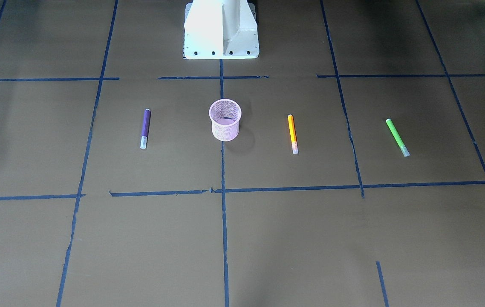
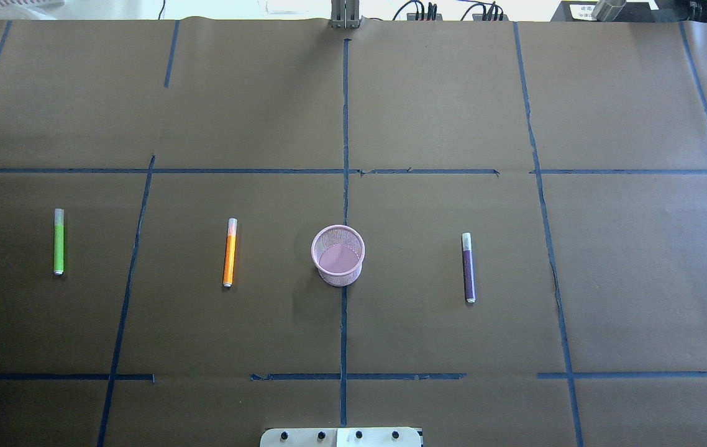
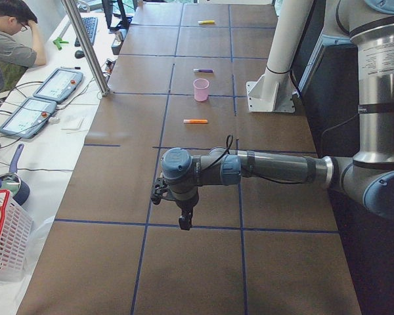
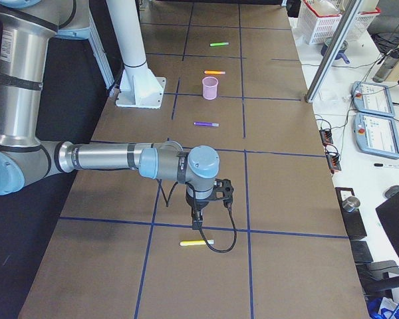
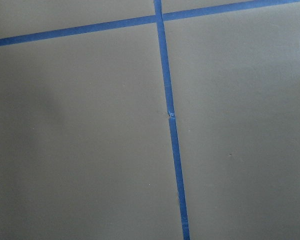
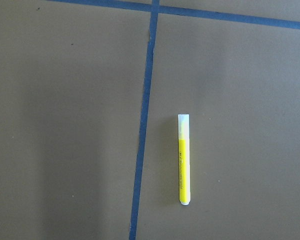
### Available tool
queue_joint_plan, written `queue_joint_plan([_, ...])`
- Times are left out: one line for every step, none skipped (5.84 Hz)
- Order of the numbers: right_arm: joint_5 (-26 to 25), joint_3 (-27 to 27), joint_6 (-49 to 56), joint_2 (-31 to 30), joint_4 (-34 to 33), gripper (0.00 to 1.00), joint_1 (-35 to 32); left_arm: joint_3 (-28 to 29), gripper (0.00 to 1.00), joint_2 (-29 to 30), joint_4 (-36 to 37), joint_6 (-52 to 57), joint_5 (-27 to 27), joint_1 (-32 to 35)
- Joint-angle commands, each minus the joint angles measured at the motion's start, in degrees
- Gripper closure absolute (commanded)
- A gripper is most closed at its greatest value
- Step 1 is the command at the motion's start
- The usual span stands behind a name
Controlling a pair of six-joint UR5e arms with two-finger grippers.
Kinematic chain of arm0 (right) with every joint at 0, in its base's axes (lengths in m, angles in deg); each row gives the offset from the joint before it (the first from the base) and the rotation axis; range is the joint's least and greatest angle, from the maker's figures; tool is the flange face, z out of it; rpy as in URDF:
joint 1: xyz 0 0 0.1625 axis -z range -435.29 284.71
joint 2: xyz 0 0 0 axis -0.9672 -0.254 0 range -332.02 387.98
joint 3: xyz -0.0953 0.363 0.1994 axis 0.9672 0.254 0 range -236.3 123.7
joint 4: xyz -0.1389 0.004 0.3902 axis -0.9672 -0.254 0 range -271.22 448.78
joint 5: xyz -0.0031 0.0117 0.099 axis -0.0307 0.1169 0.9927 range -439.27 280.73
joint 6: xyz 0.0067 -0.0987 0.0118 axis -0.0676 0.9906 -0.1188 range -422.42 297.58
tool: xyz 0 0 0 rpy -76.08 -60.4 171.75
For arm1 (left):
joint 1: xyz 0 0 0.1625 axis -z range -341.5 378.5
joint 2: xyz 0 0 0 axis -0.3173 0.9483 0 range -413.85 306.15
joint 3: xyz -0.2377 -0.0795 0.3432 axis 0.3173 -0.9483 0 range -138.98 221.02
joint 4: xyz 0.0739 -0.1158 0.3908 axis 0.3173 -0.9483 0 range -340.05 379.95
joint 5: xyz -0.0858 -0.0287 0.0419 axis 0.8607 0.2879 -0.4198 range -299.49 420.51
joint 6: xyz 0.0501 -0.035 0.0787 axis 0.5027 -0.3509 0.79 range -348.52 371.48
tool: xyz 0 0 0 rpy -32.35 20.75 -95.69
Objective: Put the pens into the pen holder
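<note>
The pink mesh pen holder (image 2: 338, 254) stands upright at the table's middle and looks empty; it also shows in the front view (image 1: 225, 120). The orange pen (image 2: 230, 252) and green pen (image 2: 59, 241) lie on its left, the purple pen (image 2: 468, 267) on its right. The yellow pen (image 6: 184, 159) lies alone at the table's right end (image 4: 196, 243). My right gripper (image 4: 197, 223) hangs high above and beside it. My left gripper (image 3: 184, 223) hangs over bare paper near the left end. I cannot tell whether either is open or shut.
Blue tape lines (image 2: 344, 186) grid the brown paper. The robot's white base (image 1: 221, 30) sits at the table's near middle edge. An operator (image 3: 10, 33), teach pendants (image 3: 56, 84), a metal post (image 3: 85, 46) and a white basket (image 3: 3, 236) lie along the far side.
</note>
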Motion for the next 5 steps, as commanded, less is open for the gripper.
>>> queue_joint_plan([0.18,-2.18,-0.43,0.08,0.00,0.00,0.00,-1.34,0.00,0.00,0.00,-0.09,-0.14,-0.09])
queue_joint_plan([0.18,-2.89,-0.44,0.17,0.09,0.00,0.00,-1.78,0.00,0.00,0.00,-0.18,-0.14,-0.09])
queue_joint_plan([0.18,-4.03,-0.35,0.70,0.09,0.00,0.00,-1.70,0.00,0.52,-0.78,-0.35,-0.40,-0.35])
queue_joint_plan([0.18,-4.57,-0.44,0.79,0.09,0.00,0.09,-1.88,0.00,3.75,-2.44,-0.35,-0.06,-0.44])
queue_joint_plan([0.87,-4.74,-0.61,0.79,0.09,0.00,0.09,-1.62,0.00,7.26,-6.64,-0.35,-0.14,-0.44])
